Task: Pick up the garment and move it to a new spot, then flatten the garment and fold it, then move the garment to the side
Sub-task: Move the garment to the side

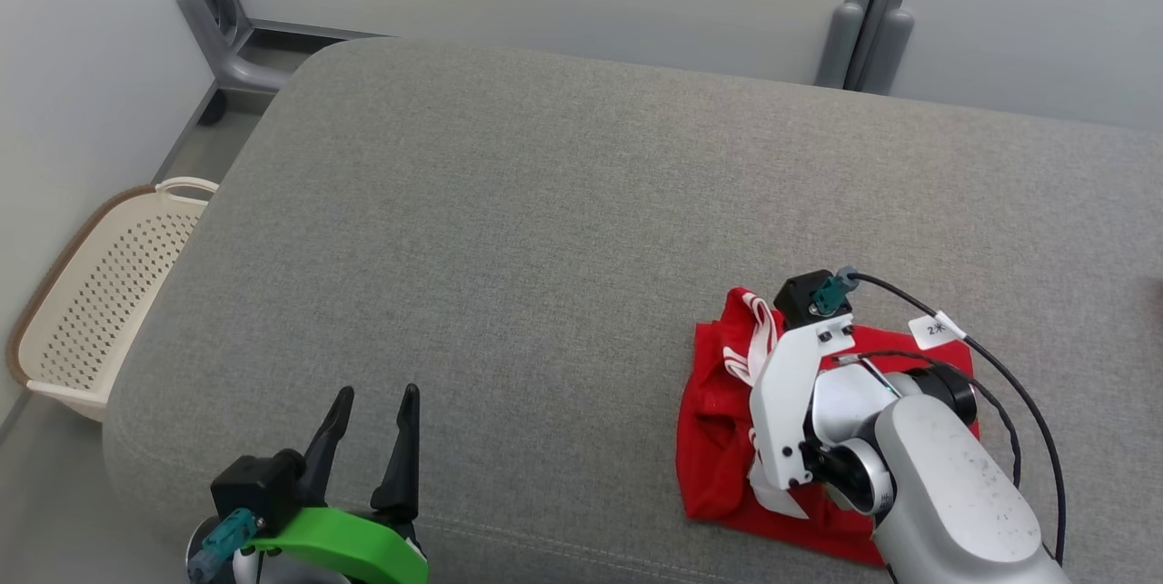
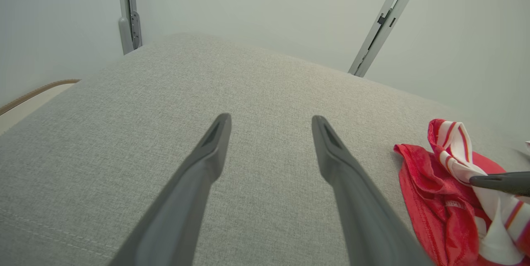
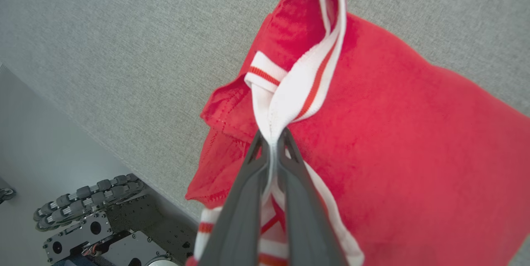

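A red garment (image 1: 713, 425) with a white, red-striped trim (image 3: 290, 100) lies crumpled on the grey cushion (image 1: 545, 230), near its front right edge. My right gripper (image 3: 271, 138) points down into it and is shut on the trim, with the fabric pinched between the fingertips. In the head view its white wrist (image 1: 790, 384) covers the middle of the garment and hides the fingers. My left gripper (image 1: 374, 398) hovers open and empty at the cushion's front left, well apart from the garment (image 2: 430, 204). One dark finger of the right gripper (image 2: 497, 181) enters the left wrist view at the right edge.
A cream perforated basket (image 1: 100, 293) stands on the floor left of the cushion. Grey metal posts (image 1: 863, 30) rise behind it against pale walls. The cushion's front edge runs close under the garment, with my wheeled base (image 3: 91, 216) below. A black cable (image 1: 1008, 384) loops off the right wrist.
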`<state>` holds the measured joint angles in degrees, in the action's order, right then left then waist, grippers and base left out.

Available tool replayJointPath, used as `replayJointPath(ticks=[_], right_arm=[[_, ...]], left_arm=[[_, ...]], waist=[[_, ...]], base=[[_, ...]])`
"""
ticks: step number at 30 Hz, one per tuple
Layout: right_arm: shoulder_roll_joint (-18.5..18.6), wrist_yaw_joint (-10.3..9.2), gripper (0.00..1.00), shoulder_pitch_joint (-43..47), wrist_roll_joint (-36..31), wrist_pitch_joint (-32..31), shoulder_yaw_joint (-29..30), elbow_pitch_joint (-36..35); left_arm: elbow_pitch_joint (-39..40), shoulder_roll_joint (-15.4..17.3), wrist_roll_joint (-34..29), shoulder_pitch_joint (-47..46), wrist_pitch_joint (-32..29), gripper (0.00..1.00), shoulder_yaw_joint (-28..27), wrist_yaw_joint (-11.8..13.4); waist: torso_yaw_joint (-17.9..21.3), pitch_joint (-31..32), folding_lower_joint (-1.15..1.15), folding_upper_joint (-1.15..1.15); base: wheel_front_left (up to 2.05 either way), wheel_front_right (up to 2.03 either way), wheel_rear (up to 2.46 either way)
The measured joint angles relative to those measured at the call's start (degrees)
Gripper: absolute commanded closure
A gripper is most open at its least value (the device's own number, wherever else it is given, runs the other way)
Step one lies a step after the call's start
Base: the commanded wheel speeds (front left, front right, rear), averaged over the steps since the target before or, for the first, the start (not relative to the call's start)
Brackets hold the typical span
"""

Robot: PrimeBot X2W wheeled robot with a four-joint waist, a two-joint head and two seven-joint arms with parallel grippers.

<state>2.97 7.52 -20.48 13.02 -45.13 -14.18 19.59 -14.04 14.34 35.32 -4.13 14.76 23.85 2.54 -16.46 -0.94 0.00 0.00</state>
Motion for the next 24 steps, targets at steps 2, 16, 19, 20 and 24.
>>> replayJointPath(ticks=[2,16,19,20,24], right_arm=[[0.0,0.0,1.0,-0.2,0.1,0.5,0.0,0.6],[-0.2,0.0,0.0,-1.2,6.3,5.1,1.5,-1.4],[-0.2,0.0,0.0,-1.3,3.7,5.4,5.0,-2.4],[-0.2,0.0,0.0,-1.2,2.8,5.4,6.4,-2.9],[0.3,0.0,0.0,1.0,0.8,4.2,11.5,-5.5]], left_arm=[[-0.1,-0.1,0.0,0.0,0.0,0.0,0.0,0.0],[-0.5,0.1,0.0,0.9,0.0,0.0,0.0,0.0],[-0.4,0.3,0.0,1.1,0.0,0.0,0.1,0.0],[-0.2,0.3,0.0,1.1,0.0,0.0,0.1,0.0],[0.7,0.7,0.0,1.5,0.0,0.0,0.1,0.5]], waist=[[-0.1,0.1,0.0,0.0],[0.4,1.8,0.0,0.0],[0.9,2.0,0.0,0.0],[1.1,2.1,0.0,0.0],[2.0,2.4,0.0,0.0]], base=[[0.0,0.0,0.0],[0.0,0.0,0.0],[0.0,0.0,0.0],[0.0,0.0,0.0],[0.0,0.0,0.0]])
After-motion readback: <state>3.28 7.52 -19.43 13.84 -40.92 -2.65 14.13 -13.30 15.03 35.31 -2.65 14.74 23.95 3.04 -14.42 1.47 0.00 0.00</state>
